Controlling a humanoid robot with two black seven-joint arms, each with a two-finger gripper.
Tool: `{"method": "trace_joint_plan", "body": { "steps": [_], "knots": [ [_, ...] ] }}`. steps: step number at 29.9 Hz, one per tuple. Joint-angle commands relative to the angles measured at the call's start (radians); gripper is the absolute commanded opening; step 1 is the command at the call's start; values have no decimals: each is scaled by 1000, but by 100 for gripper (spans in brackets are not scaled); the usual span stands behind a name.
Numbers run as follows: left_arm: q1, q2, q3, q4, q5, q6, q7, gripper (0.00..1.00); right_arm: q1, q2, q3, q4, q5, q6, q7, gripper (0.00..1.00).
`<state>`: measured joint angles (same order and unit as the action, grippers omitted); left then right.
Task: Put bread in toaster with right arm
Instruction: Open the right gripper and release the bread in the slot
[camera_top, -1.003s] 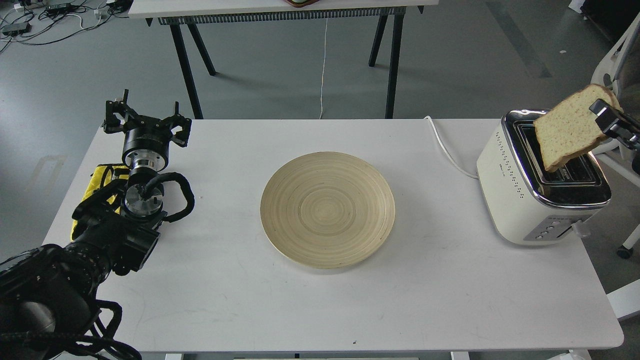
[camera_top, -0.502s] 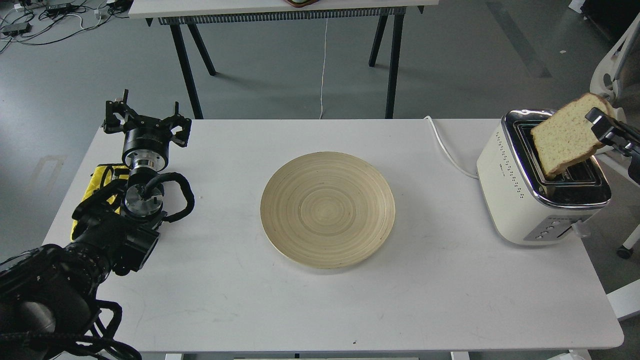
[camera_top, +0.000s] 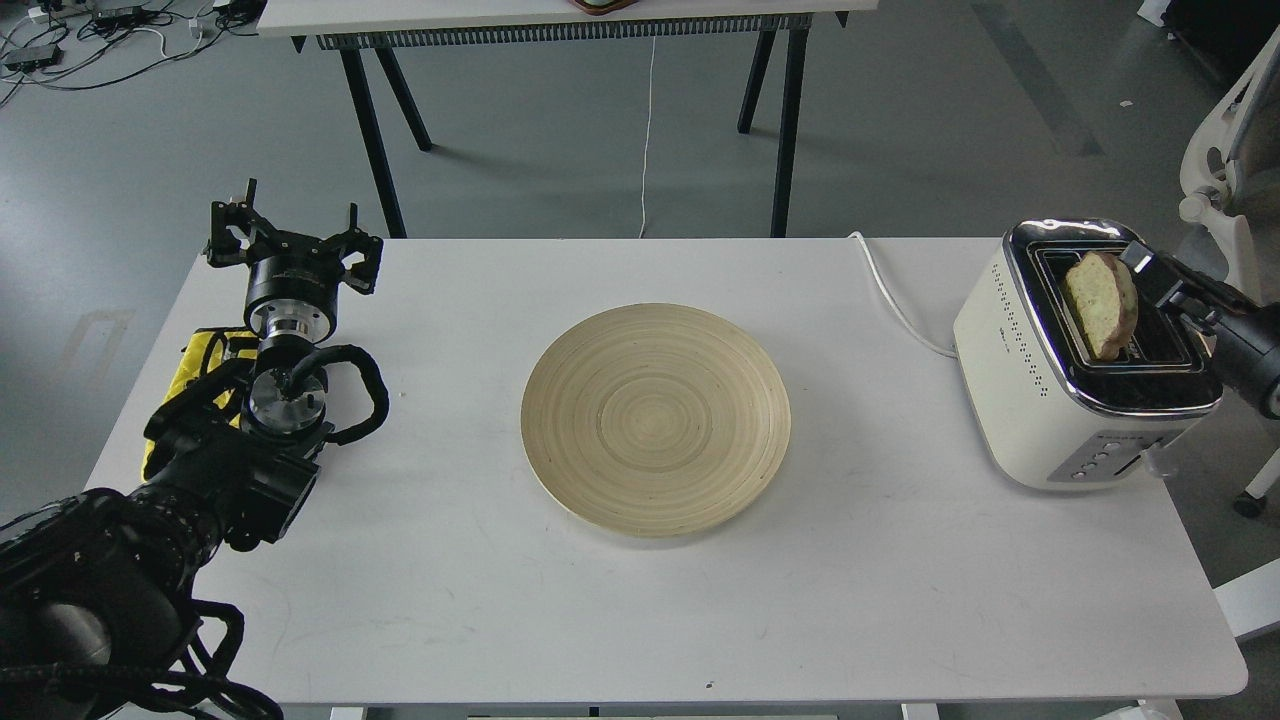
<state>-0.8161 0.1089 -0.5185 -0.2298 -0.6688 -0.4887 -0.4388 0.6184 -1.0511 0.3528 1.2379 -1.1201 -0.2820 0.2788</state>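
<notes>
the bread (camera_top: 1099, 303) stands partly down in the slot of the toaster (camera_top: 1060, 400) nearer the table centre, leaning a little, with its rounded top and a good part of the slice above the chrome. the toaster sits at about 3 o'clock from the wooden plate (camera_top: 655, 420) on the white table (camera_top: 640, 620), its white cord (camera_top: 895, 300) trailing toward 11 o'clock from it.

the right gripper (camera_top: 1150, 275) is at the upper edge of the slice, at 3 o'clock of it. it looks pinched on the crust, but the fingers are small and dark here and i cannot tell whether they grip or have let go.

the slice is judged light, soft and easily crushed or torn, so a hold belongs on the firmer crust edge at the top, gently, leaving the lower part free to slide. it looks likely to drop the rest of the way under its own weight.

the left gripper (camera_top: 290, 245) hangs with spread fingers at 9 o'clock above the table, holding nothing, a yellow cloth (camera_top: 200, 360) beside its arm.
</notes>
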Motion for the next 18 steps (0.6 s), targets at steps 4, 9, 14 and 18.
{"method": "trace_joint_plan", "body": {
  "steps": [4, 9, 14, 18],
  "knots": [
    [0, 0, 0, 0, 0, 0, 0, 100, 11, 0, 6, 11, 5, 0, 0, 44],
    [0, 0, 0, 0, 0, 0, 0, 100, 15, 0, 46, 46, 6, -3, 0, 52],
    [0, 0, 0, 0, 0, 0, 0, 100, 14, 6, 77, 141, 95, -2, -1, 62],
    [0, 0, 0, 0, 0, 0, 0, 100, 14, 23, 84, 225, 216, -2, 2, 66]
  ]
}}
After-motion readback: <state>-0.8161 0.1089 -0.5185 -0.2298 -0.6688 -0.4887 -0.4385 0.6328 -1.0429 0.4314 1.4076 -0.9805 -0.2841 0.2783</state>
